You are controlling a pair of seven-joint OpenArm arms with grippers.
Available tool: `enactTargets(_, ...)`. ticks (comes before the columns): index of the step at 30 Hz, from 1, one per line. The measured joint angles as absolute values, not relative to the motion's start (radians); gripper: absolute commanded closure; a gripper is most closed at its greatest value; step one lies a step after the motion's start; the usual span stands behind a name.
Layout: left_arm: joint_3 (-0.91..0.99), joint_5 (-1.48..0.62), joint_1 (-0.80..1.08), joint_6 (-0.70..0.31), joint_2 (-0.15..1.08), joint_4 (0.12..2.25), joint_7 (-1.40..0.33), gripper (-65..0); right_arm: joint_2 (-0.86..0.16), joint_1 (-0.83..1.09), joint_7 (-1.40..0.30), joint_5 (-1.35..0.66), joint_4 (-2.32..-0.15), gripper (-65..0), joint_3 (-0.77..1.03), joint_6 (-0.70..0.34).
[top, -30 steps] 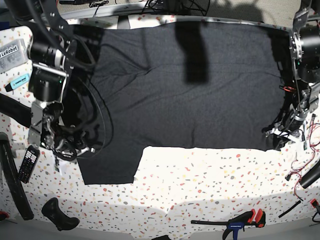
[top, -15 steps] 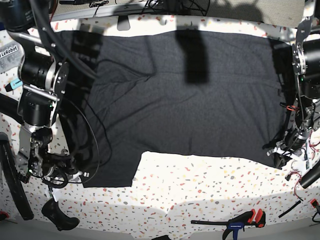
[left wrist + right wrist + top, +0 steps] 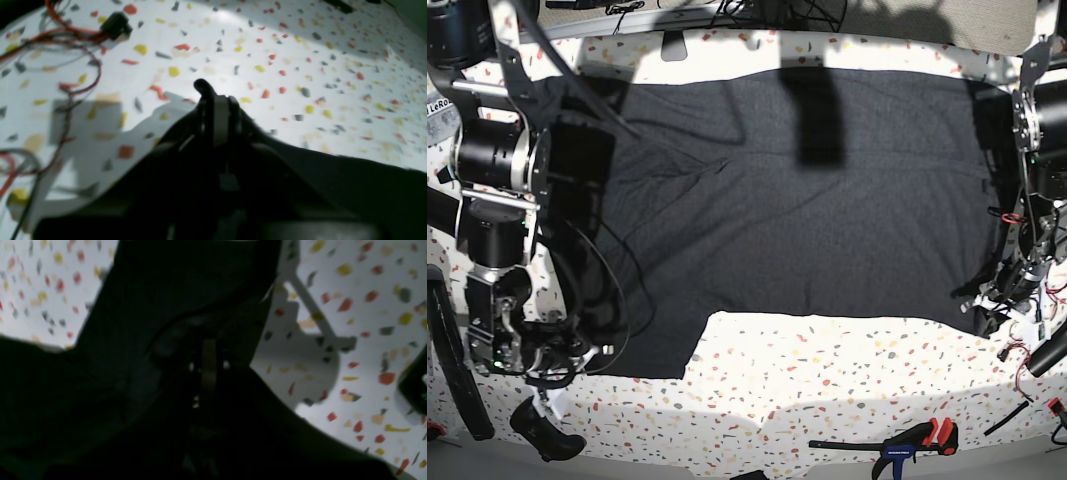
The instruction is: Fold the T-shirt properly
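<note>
T-shirt (image 3: 807,200) spread flat over far half of speckled table (image 3: 847,400), plain side up. Right gripper (image 3: 552,365) clamped on near-left sleeve corner; left gripper (image 3: 997,305) clamped on near-right hem corner. Blue-and-orange clamp (image 3: 907,445) near front edge.

Both wrist views are blurred, dark T-shirt (image 3: 173,290) fabric around each hand's jaws.

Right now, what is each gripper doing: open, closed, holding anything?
Left gripper: closed on an edge of the large dark charcoal fabric T-shirt.
Right gripper: closed, with the T-shirt's fabric gathered around it.
</note>
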State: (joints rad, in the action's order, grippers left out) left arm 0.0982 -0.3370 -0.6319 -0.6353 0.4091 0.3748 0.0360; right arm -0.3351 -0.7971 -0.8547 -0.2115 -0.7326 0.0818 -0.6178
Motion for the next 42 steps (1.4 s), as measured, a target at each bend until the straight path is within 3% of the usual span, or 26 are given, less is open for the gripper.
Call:
enactTargets(2, 0.098, -0.337, -0.635, -0.698, 0.422, 0.376, 0.033, 0.0, -0.335, -0.798, -0.865, -0.213, -0.733, 0.0, 0.075, -0.622)
enactTargets(6, 0.098, -0.358, -0.632, -0.688, 0.461, 0.376, 0.020, 0.0, -0.341, -0.796, -0.905, -0.268, -0.733, 0.0, 0.076, -0.681)
enactTargets(17, 0.098, -0.555, -0.627, -0.688, 0.500, 0.387, -0.197, 0.0, -0.376, -0.685, -0.919, -0.369, -0.811, 0.0, 0.076, -0.686)
enactTargets(28, 0.096, -0.565, -0.364, -0.689, 0.518, 0.992, -0.372, 0.0, -0.406, -0.524, -0.995, -0.416, -1.106, 0.0, 0.075, -0.687)
enactTargets(31, 0.096, -0.567, -0.321, -0.625, 0.526, 1.120, -0.427, 0.0, -0.405, -0.493, -1.040, -0.419, -1.203, 0.0, 0.073, -0.690)
enactTargets(42, 0.096, -0.558, -0.249, -0.606, 0.617, 1.228, -0.525, 0.0, -0.430, -0.386, -1.117, -0.501, -1.394, 0.0, 0.215, -0.690)
